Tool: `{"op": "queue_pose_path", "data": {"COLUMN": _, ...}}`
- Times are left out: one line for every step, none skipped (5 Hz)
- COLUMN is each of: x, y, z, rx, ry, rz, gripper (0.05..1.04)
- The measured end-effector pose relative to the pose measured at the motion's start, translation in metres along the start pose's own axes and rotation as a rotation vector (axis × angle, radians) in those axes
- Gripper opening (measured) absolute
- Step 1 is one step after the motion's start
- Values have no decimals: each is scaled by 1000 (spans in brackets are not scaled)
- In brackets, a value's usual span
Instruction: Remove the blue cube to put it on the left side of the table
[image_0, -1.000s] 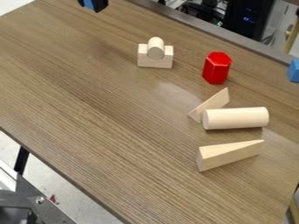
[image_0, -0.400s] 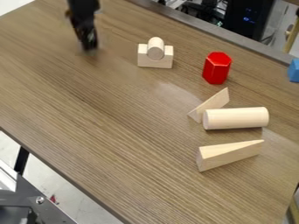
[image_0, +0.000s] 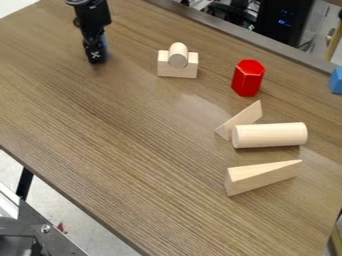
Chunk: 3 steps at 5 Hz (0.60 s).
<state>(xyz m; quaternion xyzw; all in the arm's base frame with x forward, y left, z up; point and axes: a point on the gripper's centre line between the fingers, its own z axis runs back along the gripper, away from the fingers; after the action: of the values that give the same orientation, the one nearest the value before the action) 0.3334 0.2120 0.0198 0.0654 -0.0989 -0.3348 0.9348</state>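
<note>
Black two-finger gripper (image_0: 96, 58) toward the worktop's (image_0: 127, 165) left end, partly hidden blue cube (image_0: 104, 42) right beside its jaws.
Whether the jaws are open or closed, I cannot tell; a second blue block (image_0: 336, 81) sits near the far edge, toward the right corner, and a red hexagonal prism (image_0: 248, 78) stands between it and a notched pale wooden block (image_0: 177, 70).

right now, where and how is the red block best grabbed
Probably by the upper part of the red block, with the claw coming straight down from above and closing on two opposite side faces. It stands upright, its six-sided top facing up, and its sides are flat, so they should seat well. It also stands apart from the thin wedge.
</note>
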Motion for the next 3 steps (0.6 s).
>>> {"op": "queue_pose_path", "data": {"x": 1, "y": -1, "z": 2, "rx": 15, "ry": -36, "rz": 31, "gripper": 898}}
{"op": "queue_pose_path", "data": {"x": 1, "y": -3, "z": 8, "rx": -25, "ry": -81, "rz": 105, "gripper": 1000}}
{"op": "queue_pose_path", "data": {"x": 2, "y": 0, "z": 30, "rx": -143, "ry": -107, "rz": 211, "gripper": 1000}}
